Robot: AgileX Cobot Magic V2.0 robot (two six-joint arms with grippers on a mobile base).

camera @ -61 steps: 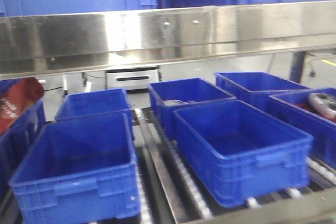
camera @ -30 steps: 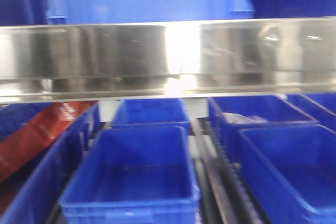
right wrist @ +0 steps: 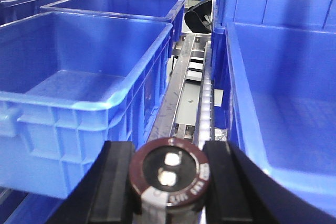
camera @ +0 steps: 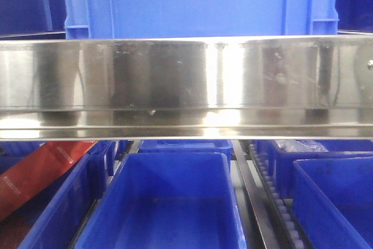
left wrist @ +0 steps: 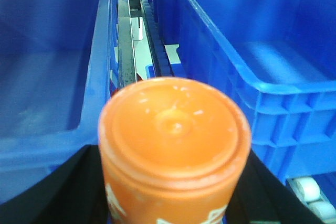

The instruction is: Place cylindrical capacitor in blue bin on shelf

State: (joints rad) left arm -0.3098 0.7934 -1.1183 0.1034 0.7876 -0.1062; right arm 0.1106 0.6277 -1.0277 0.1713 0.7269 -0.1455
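Observation:
The cylindrical capacitor (left wrist: 173, 129), an orange can with white print on its side, fills the lower middle of the left wrist view. My left gripper (left wrist: 173, 187) is shut on it, black fingers (left wrist: 79, 187) at both sides, in front of the gap between two blue bins (left wrist: 47, 77) (left wrist: 262, 51). My right gripper (right wrist: 169, 179) is shut on a dark brown cylinder (right wrist: 169, 174) with two silver terminals on top. The shelf's shiny steel rail (camera: 186, 80) crosses the front view, with blue bins (camera: 163, 202) below it. Neither gripper shows in the front view.
A large blue crate (camera: 192, 1) stands on the tier above the rail. A red package (camera: 41, 173) lies in the left bins. Roller tracks (right wrist: 202, 98) run between the bins. Blue bins (right wrist: 79, 66) (right wrist: 283, 93) flank the right gripper.
The front view has shifted: the steel rail now sits lower and larger in the frame, the bins below have slid right, and the upper crate looks larger.

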